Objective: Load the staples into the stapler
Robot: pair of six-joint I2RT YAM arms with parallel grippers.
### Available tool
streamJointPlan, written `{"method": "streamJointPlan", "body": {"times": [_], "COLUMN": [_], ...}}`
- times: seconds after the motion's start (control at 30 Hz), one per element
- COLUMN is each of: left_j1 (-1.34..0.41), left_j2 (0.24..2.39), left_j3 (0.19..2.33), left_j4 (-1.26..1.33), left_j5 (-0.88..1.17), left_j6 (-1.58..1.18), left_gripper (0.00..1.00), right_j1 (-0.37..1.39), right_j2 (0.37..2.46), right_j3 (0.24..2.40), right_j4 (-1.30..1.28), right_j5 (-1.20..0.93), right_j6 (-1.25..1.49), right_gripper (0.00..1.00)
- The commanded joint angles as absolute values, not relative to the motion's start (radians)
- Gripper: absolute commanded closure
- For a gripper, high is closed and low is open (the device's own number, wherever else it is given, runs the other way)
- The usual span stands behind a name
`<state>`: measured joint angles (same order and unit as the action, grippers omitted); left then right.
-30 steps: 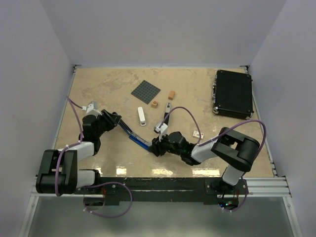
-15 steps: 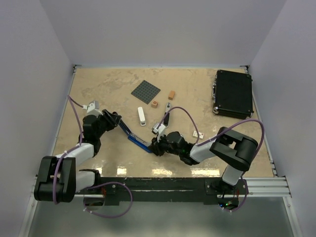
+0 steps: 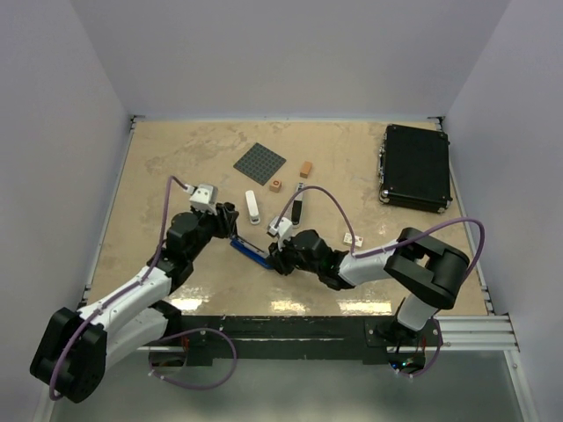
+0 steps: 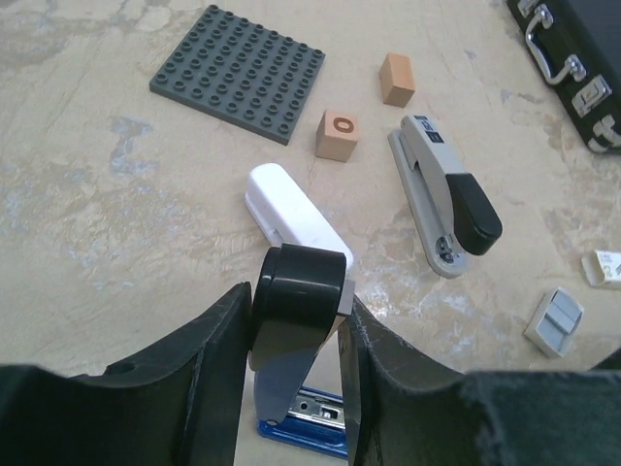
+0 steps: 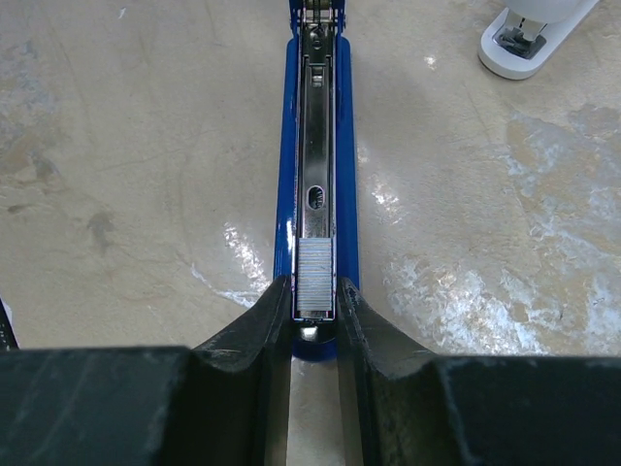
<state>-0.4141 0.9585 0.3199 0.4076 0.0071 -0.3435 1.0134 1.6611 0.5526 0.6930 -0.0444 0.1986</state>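
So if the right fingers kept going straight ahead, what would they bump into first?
The blue stapler. The right fingers sit either side of its open rail, by the staples, and point along it, so they'd probably run into its hinge end first.

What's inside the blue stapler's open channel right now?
A short staple strip sits at the near end of the stapler channel, where the right gripper clamps it. Beyond the strip is bare metal with an oval slot. Whatever lies under the strip is covered.
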Motion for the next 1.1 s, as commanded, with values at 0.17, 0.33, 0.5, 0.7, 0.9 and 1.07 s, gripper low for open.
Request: {"method": "streamJointPlan", "body": {"times": [0.17,0.33,0.5,0.7,0.9,1.07], "left_j1": [-0.722,-0.836,-0.926,-1.026,-1.072,-1.081], "left_j2": [0.957,0.985,1.041,1.107,1.146,1.146], "left_j3": [0.36,0.367,0.382,0.402,0.41,0.411], "left_j4": [0.385,0.399,0.422,0.459,0.491,0.505], "left_j5": [0.035,0.015,0.011,0.017,0.066,0.115], "left_j6": [-0.268,-0.253,-0.256,-0.256,-0.258,-0.25], "left_gripper": [0.87,0.84,0.83,0.81,0.76,0.62], "right_j1": [1.012,1.012,1.014,1.012,1.012,1.012], "right_j2": [1.623,1.618,1.609,1.611,1.623,1.624], "right_j3": [0.696,0.712,0.73,0.752,0.781,0.795], "right_j4": [0.707,0.696,0.695,0.692,0.692,0.686], "right_j5": [-0.009,0.032,0.037,0.055,0.051,0.051], "right_j6": [0.183,0.206,0.215,0.216,0.221,0.221], "right_gripper": [1.0,1.0,1.0,1.0,1.0,1.0]}}
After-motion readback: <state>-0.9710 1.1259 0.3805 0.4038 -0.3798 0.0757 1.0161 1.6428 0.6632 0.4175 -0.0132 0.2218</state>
